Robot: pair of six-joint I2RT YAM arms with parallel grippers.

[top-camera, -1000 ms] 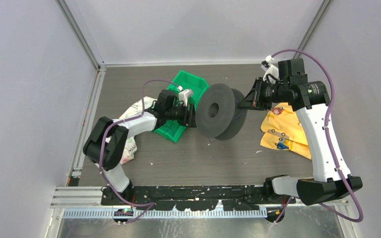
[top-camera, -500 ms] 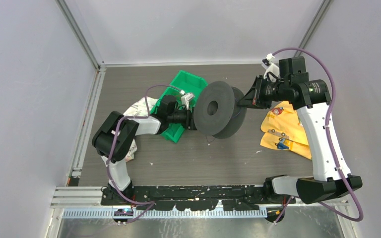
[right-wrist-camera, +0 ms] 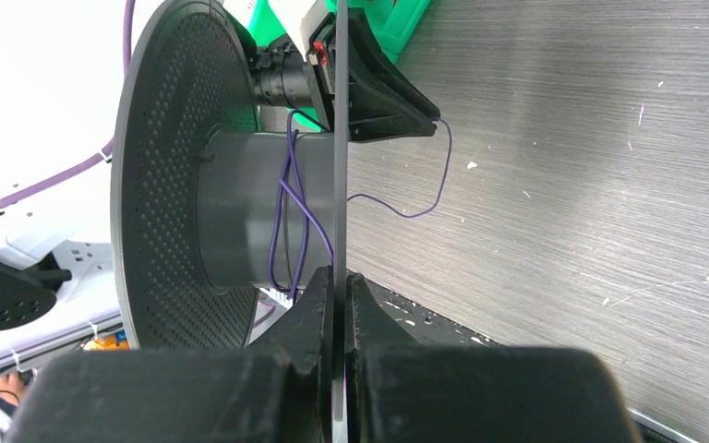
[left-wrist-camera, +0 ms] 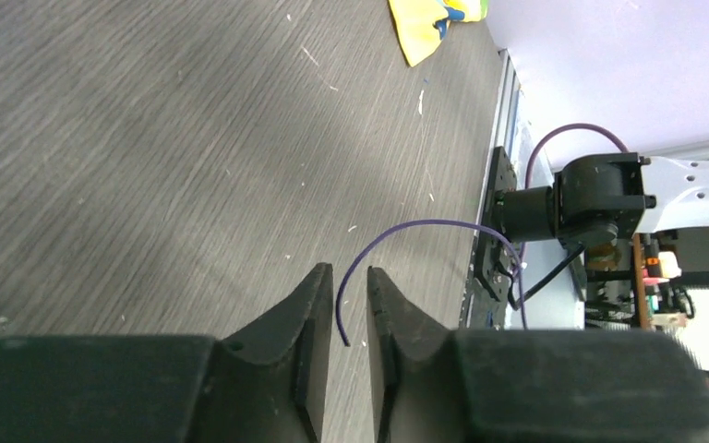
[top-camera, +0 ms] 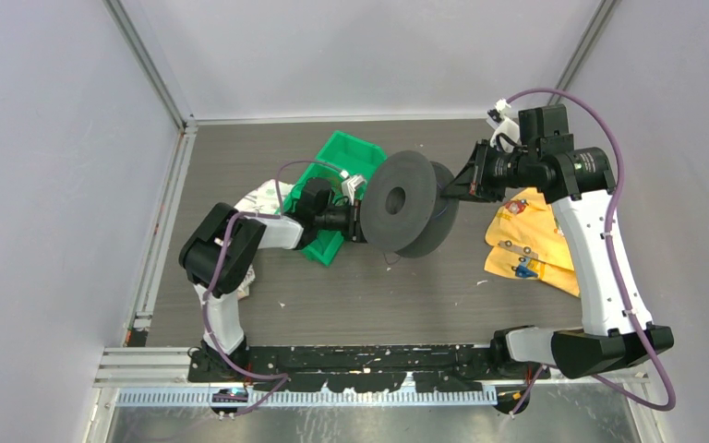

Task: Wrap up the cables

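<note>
A thin purple cable point(right-wrist-camera: 294, 194) loops a few turns round the hub of a black two-flanged spool point(top-camera: 397, 203), held on edge above the table. My right gripper point(right-wrist-camera: 340, 275) is shut on the rim of the spool's near flange point(right-wrist-camera: 340, 138). A loose stretch of cable point(right-wrist-camera: 425, 198) runs off the hub to my left gripper point(top-camera: 358, 221) beside the other flange. In the left wrist view the cable's free end point(left-wrist-camera: 397, 231) hangs in the narrow gap between the left gripper's point(left-wrist-camera: 351, 269) jaws, touching neither; they are open.
A green bin point(top-camera: 337, 175) lies behind the left gripper, with a white printed bag point(top-camera: 249, 212) to its left. A yellow bag point(top-camera: 531, 240) lies under the right forearm. Grey walls stand on three sides of the table.
The left arm's elbow has swung right and toward the spool. The left jaws have narrowed round the cable end. The right gripper and the spool have barely moved.
</note>
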